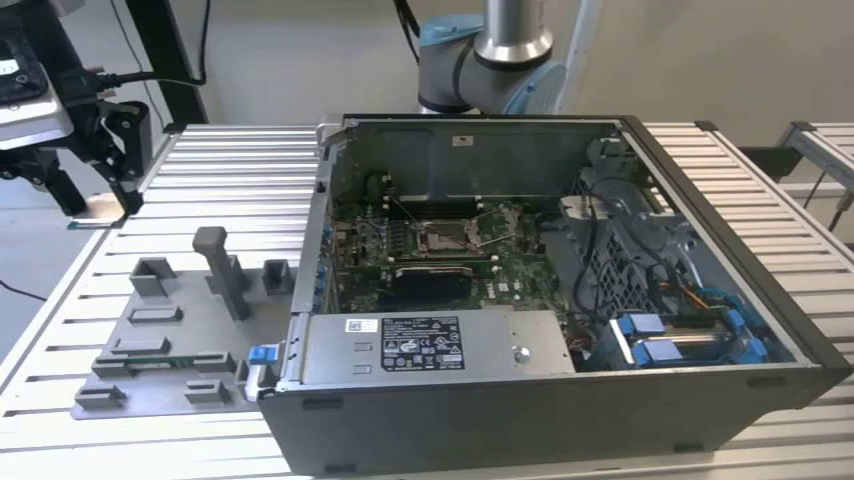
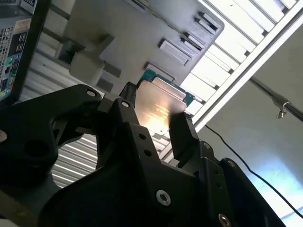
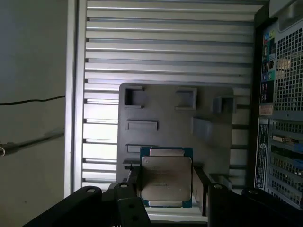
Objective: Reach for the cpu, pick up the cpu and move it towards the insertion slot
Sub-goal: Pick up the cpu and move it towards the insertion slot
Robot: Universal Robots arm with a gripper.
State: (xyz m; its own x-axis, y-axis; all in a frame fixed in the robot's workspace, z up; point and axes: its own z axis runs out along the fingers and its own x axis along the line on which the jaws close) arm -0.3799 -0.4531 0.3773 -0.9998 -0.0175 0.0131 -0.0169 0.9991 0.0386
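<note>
Black gripper (image 3: 165, 188) clamps the cpu (image 3: 166, 163) by opposite edges, clear of the grey fixture (image 3: 161, 109); thin, stiff, light, likely fragile underneath, so edge holds seem safest.

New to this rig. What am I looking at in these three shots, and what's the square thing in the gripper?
It is one robot arm with a gripper on its end. The exterior view comes from a camera off the arm. It shows an open computer case on a slatted metal table, with a grey fixture plate at the exterior view's left of the case. Inside the case, the insertion slot sits on a green board. The two wrist views come from cameras riding on the arm and looking along the gripper. The gripper is shut on the cpu, a thin square chip. The fixture plate lies behind the chip in both wrist views.
</note>
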